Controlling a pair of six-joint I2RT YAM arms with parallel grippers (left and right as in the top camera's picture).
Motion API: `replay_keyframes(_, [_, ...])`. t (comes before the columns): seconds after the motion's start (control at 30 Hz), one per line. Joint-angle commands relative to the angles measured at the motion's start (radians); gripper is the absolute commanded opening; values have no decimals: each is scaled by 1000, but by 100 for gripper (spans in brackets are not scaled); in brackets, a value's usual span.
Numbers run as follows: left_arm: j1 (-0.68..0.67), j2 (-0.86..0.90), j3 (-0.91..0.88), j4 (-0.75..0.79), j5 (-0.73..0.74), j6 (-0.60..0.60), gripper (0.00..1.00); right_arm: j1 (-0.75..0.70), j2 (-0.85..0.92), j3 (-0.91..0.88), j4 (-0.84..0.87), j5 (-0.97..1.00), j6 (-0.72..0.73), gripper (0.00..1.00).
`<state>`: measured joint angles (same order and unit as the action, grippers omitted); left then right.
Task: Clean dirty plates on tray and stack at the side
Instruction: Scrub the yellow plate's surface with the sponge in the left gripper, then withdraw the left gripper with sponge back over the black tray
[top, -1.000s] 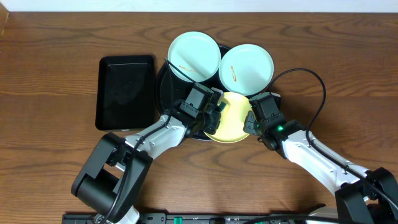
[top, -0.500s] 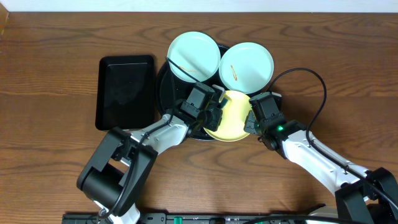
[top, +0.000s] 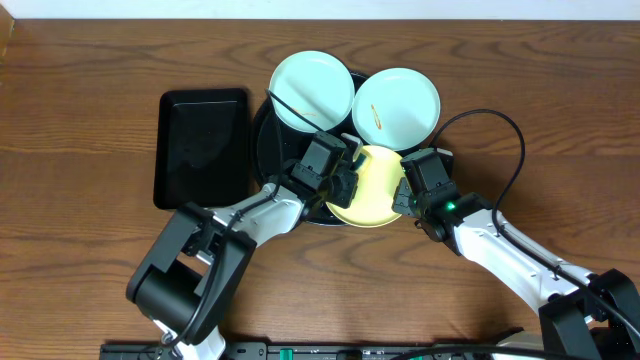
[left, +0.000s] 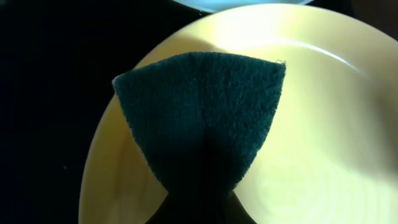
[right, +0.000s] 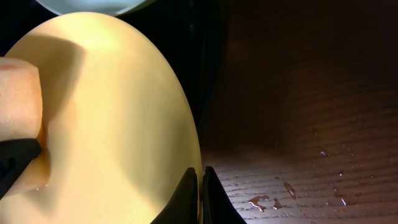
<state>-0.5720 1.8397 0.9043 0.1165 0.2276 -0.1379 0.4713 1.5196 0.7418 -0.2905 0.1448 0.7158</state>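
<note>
1. The yellow plate (top: 372, 190) lies at the near right of the round tray (top: 262, 150), its near edge reaching past the tray's rim.
2. The right hand (top: 405, 195) is clamped on that plate's right rim. In the right wrist view its two fingers (right: 189, 193) stand almost together, with the thin edge of the plate (right: 112, 112) between them.
3. The left hand (top: 345, 185) is clamped on a sponge (left: 202, 118), whose dark green face is turned up over the left part of the plate. From the right wrist the sponge's pale orange side (right: 18, 99) shows.
4. Two green plates sit side by side across the tray's far rim, one on the left (top: 312, 90) and one on the right (top: 397, 110). Each has a thin orange-brown streak.
5. A rectangular tray (top: 205, 148) lies just left of the round one.
6. Everything rests on a wooden worktop (top: 90, 100). A few droplets (right: 267, 200) lie on it near the right hand.
</note>
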Motion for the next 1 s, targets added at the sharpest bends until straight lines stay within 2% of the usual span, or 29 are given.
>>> replay_keyframes(0.0, [1,59,-20,2,-50,-2,8,14,5,-8,-8,-22,1,1])
replay_keyframes(0.27, [2,89,-20,85,-50,-2,8,14,5,-8,-8,-22,1,1])
replay_keyframes(0.63, [2,91,-20,214,-138,-2,8,14,5,-8,-12,-22,1,1])
replay_keyframes(0.73, [2,89,-19,297,-138,-2,8,14,5,-8,-15,-22,1,1])
replay_keyframes(0.87, [4,29,-1,406,-131,-3,7,14,5,-8,-15,-22,1,1])
replay_keyframes(0.97, [4,-82,24,409,-131,-2,8,14,5,-8,-14,-22,1,1])
